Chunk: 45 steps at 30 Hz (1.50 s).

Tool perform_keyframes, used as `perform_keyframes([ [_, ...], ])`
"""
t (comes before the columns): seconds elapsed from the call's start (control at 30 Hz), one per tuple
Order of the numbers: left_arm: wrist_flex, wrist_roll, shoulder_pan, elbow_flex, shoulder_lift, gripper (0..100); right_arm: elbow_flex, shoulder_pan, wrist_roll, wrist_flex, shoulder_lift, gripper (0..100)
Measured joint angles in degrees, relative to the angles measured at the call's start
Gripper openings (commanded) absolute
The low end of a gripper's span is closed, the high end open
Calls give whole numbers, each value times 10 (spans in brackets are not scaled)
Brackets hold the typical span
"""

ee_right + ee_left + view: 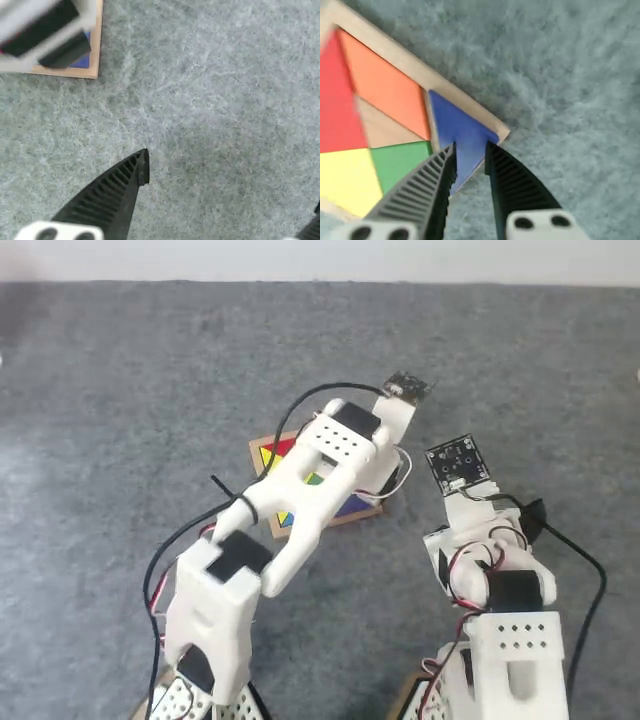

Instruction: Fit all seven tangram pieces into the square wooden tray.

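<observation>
In the high view, the square wooden tray [262, 452] is seen on the grey carpet [120, 390] near the middle of the table. It is largely covered by the left arm [300, 490], which is stretched across it. Yellow, red, green and blue surfaces are glimpsed in the tray beside the arm. The right arm [500, 590] is placed well apart from the tray, at its side, over bare carpet.

In the left wrist view, the left gripper [470, 150] is held low over one corner of the tray. It is released: the jaws are parted by a narrow gap and nothing is clamped between them. The blue triangle [455, 122] is seen lying in that corner under the tips, and its surface shows through the gap. The orange piece [385, 85], the red piece [335, 90], the yellow piece [345, 180] and the green piece [400, 160] are laid flat inside the rim. A triangular patch of bare wood [380, 130] is left between them.

In the right wrist view, the right gripper [231, 179] is spread wide, with nothing in it, above the carpet. A corner of the tray is seen farther off, partly covered by the other arm.
</observation>
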<state>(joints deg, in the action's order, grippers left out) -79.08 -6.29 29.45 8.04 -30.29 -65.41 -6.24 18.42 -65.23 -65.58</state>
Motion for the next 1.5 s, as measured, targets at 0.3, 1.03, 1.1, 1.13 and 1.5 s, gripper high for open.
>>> perform_keyframes([
  [0.3, 0, 5, -17, 6, -6, 99, 0, -1, 0, 0, 0, 504],
  [1.03, -76, 42, -55, 119, 28, 98, 0, -10, -1, 0, 0, 504],
  [1.1, -94, 35, -73, 137, 65, 98, 0, -33, -1, 0, 6, 504],
  [1.13, -104, 29, -88, 144, 86, 97, 0, -42, 2, 0, 14, 504],
  [1.5, -55, -17, -396, -22, 315, 99, 211, -149, -4, 8, 313, 504],
])
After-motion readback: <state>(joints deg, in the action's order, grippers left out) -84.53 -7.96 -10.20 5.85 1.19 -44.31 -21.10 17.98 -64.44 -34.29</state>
